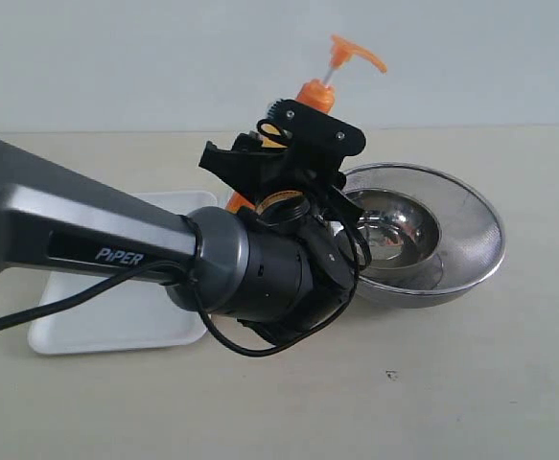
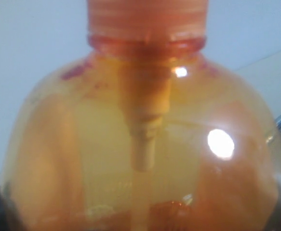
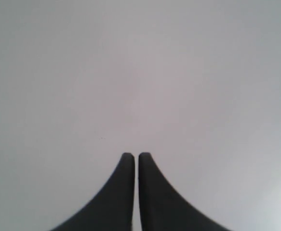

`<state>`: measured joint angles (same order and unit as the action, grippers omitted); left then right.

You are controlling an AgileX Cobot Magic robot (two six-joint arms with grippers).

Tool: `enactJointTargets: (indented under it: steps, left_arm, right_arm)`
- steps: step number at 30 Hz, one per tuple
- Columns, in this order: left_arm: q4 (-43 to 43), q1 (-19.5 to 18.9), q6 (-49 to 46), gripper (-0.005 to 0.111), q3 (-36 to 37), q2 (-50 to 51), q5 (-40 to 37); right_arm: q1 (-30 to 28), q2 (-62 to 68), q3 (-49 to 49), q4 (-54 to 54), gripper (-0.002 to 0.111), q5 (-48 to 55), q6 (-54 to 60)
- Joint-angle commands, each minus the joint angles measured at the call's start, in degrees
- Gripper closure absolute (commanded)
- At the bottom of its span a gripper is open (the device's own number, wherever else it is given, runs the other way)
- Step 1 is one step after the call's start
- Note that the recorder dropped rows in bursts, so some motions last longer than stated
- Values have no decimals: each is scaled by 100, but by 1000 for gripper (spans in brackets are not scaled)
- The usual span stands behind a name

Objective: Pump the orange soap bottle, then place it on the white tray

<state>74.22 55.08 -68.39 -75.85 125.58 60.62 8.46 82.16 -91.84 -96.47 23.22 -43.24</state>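
Observation:
The orange soap bottle (image 1: pixel 314 96) leans to the right behind my left arm, beside the white tray (image 1: pixel 97 331). Its orange pump head (image 1: pixel 356 50) is raised on the white stem. My left gripper (image 1: pixel 281 149) is wrapped around the bottle's upper body and shut on it. The arm hides the label and the base. In the left wrist view the translucent bottle (image 2: pixel 145 144) fills the frame, with the dip tube visible inside. In the right wrist view my right gripper (image 3: pixel 132 155) is shut with nothing in it, facing a plain pale surface. It is out of the exterior view.
A steel bowl (image 1: pixel 404 225) sits inside a wider steel mesh bowl (image 1: pixel 480 240) just right of the bottle. The tray lies to the left, partly under my left arm (image 1: pixel 116 240), whose black cable (image 1: pixel 30 311) hangs over it.

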Motion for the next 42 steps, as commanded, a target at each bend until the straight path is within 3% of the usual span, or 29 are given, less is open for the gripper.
enactJointTargets:
  steps: [1, 8, 15, 21, 26, 31, 42]
  left_arm:
    - [-417, 23, -68, 102, -81, -83, 367]
    - [-437, 23, -68, 102, -81, -83, 346]
    - [-437, 23, -68, 102, -81, -83, 334]
    - [-437, 23, -68, 102, -81, -83, 334]
    - [-437, 23, -68, 102, -81, -83, 334]
    - [-437, 23, -68, 102, -81, -83, 334]
    - [-437, 23, -68, 102, -81, -83, 303]
  right_arm:
    - [6, -317, -23, 907, 108, -17, -753]
    - [6, -519, -71, 3452, 108, -766, -17]
    - [6, -367, -142, 7421, 108, -477, 3495]
    - [6, -19, -142, 9747, 108, 326, 6840]
    - [6, 345, -142, 11018, 108, 766, 8212]
    - [6, 720, -142, 11619, 108, 1103, 8855]
    - [6, 1281, -142, 13674, 108, 2360, 11438]
